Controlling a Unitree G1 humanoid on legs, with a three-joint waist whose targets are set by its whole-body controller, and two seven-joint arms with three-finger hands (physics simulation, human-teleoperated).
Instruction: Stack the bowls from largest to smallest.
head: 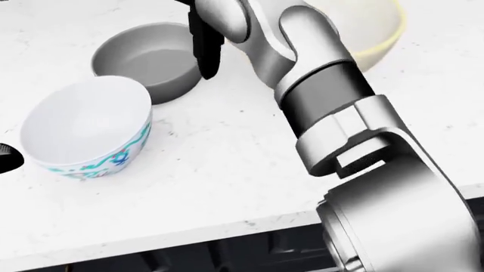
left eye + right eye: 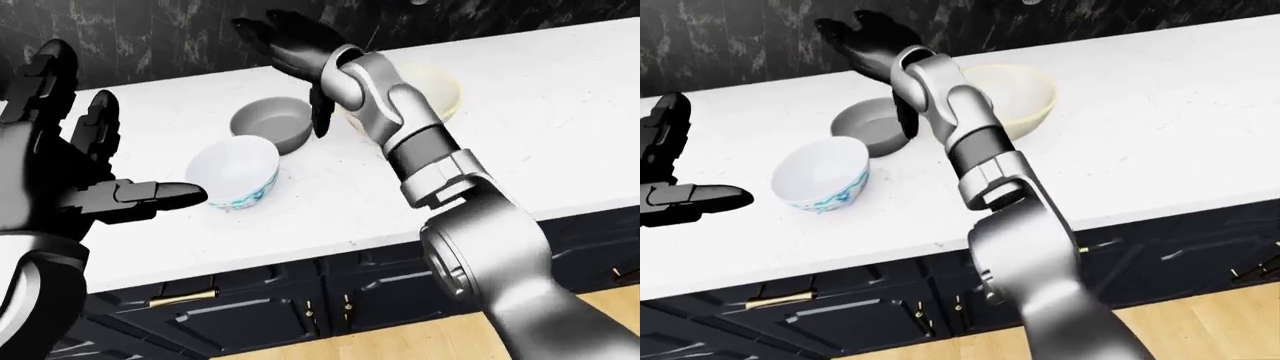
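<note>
The left hand [image 2: 60, 161] stands at the left of the left-eye view, palm raised, its black fingers [image 2: 165, 196] spread wide and holding nothing, one of them pointing right toward the bowls; just right of it the white bowl with teal pattern [image 2: 236, 173] sits upright on the white surface [image 2: 560, 112], mouth up, round with no long axis; up and to the right of it, close by, though contact cannot be told, the grey bowl [image 2: 271, 123] also stands upright and open to the top; further right the cream bowl [image 2: 1015, 96], the widest of the three, rests upright, partly hidden by the silver forearm; all three bowls stand apart, none nested. The right arm rises from the bottom right of the views and reaches up across the surface, bent at the wrist; the right hand [image 2: 288, 46] hovers above the grey bowl and the cream bowl, its dark fingers [image 1: 206, 48] splayed open, one hanging down by the grey bowl's rim, gripping nothing. Dark cabinets [image 2: 250, 300] with brass handles run below the surface.
</note>
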